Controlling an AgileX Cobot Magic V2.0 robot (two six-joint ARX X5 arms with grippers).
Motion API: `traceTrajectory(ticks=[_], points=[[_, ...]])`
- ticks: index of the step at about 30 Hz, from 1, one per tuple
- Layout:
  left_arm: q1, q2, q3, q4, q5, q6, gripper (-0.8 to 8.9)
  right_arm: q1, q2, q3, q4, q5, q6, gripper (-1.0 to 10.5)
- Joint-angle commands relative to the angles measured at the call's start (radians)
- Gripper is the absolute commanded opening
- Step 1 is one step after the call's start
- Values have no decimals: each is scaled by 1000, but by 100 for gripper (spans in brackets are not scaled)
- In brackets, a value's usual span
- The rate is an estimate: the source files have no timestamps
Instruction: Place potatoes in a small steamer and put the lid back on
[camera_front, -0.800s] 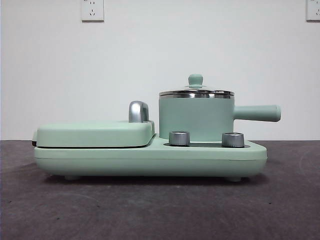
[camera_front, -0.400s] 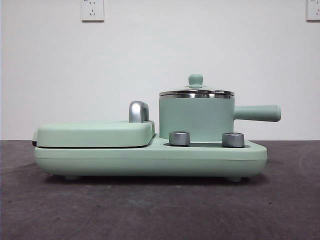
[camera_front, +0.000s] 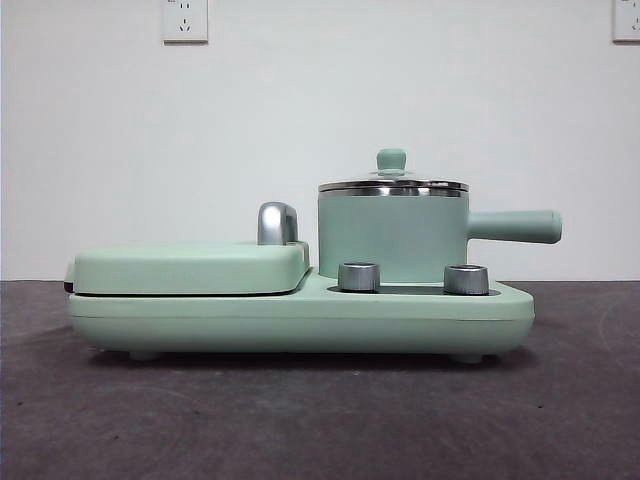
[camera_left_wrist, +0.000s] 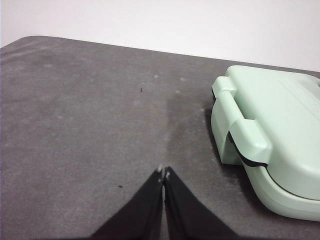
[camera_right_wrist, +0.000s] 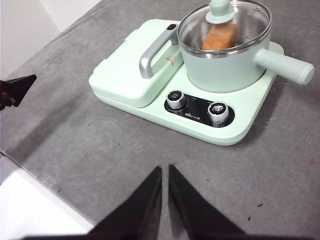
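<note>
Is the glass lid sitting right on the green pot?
Touching. In the front view the lid rests rim to rim on the pot, with no gap showing.

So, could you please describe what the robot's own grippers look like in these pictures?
Both look alike. The left gripper has two plain matte black jaws, flat and wedge-shaped, tapering to narrow tips. The right gripper has the same black tapered jaws. No cables or markings show on either.

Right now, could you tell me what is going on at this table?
Nothing is being handled. The orange-brown potato lies inside the mint-green cylindrical steamer pot, and the round clear-glass lid sits on it. The left end effector and right end effector are both shut, empty, and apart from the appliance.
</note>
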Motion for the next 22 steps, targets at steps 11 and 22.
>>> traceTrajectory(ticks=[11,22], points=[[0,-1,-19,-7,-4,-8,6,-146,-64,-89,115,69,-53,19],[0,-1,-19,-7,-4,-8,6,-362,-254,-599,662,390,-283,19]])
